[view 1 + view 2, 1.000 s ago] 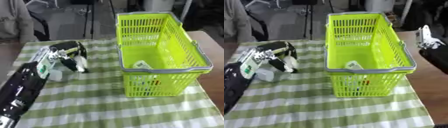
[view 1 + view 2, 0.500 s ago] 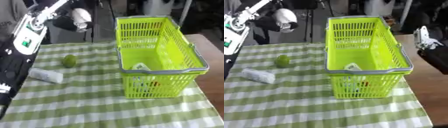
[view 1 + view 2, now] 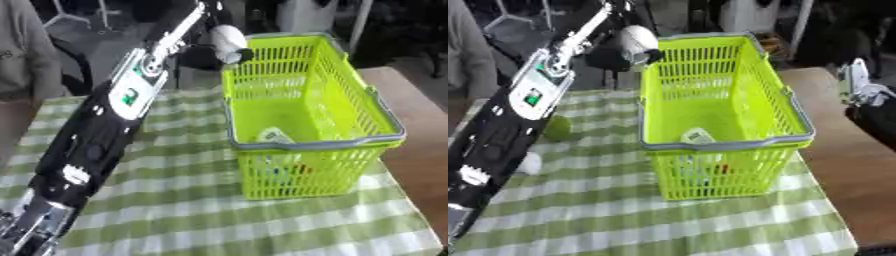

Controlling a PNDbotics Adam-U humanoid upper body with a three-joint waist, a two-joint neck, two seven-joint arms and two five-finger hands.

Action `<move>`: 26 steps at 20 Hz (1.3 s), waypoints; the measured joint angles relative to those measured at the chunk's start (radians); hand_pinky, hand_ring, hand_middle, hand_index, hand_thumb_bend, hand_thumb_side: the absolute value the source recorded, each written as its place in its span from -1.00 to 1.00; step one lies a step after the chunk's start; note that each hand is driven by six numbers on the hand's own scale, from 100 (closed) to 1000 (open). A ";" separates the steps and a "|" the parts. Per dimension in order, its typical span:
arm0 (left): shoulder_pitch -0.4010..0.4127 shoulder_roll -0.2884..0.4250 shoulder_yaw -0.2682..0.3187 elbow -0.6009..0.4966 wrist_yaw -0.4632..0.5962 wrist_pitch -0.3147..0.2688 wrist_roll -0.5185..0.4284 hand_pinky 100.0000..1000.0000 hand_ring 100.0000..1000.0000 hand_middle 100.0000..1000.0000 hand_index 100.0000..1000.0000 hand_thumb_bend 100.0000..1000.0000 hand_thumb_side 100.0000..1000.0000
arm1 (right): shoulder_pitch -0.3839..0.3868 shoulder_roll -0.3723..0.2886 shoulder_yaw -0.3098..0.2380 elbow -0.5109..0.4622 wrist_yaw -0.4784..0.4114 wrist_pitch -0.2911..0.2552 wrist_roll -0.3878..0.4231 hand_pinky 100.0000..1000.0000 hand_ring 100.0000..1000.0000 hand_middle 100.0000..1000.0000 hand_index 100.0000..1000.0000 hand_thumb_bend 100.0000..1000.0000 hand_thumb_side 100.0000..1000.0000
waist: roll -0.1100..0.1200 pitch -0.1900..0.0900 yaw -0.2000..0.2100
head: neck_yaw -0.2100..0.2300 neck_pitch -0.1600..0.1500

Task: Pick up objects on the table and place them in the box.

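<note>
My left arm runs from the lower left up to the far left corner of the lime-green basket (image 3: 392,134). Its black left hand (image 3: 199,54) is curled round a white rounded object (image 3: 226,38), held just outside and above the basket's rim. A green round fruit (image 3: 557,128) lies on the checked cloth beside the arm. A white object (image 3: 528,163) shows partly from behind the arm. In the basket lie a white-and-green packet (image 3: 273,136) and something red (image 3: 299,170) seen through the mesh. My right hand (image 3: 857,90) stays at the right edge, fingers up.
A green-and-white checked cloth (image 3: 201,215) covers the table, with bare brown tabletop (image 3: 420,125) to the right of the basket. Chairs and dark clutter stand beyond the far edge. A person's grey sleeve (image 3: 22,55) is at the far left.
My left hand rose from the cloth with the white object and carried it right, up to the basket's far corner. The view has also shifted. The right hand has stayed put.
</note>
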 measured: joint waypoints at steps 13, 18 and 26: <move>0.165 0.100 -0.045 -0.203 0.015 -0.128 -0.034 0.34 0.53 0.49 0.68 -0.22 0.86 | 0.024 0.000 -0.009 0.000 -0.005 0.006 -0.004 0.08 0.07 0.19 0.64 -1.00 -0.06 | -0.008 -0.006 0.068 | -0.043 -0.005; 0.353 0.200 0.093 -0.442 0.311 -0.025 0.081 0.25 0.49 0.46 0.65 -0.32 0.83 | 0.043 0.000 -0.020 0.000 -0.004 0.011 -0.015 0.08 0.07 0.19 0.64 -1.00 -0.06 | -0.025 -0.017 0.114 | -0.070 0.005; 0.658 0.258 0.338 -0.667 0.556 0.063 0.263 0.18 0.44 0.42 0.63 -0.41 0.87 | 0.054 -0.001 -0.032 0.000 0.000 0.015 -0.028 0.08 0.06 0.19 0.64 -1.00 -0.06 | -0.034 -0.021 0.153 | -0.098 0.022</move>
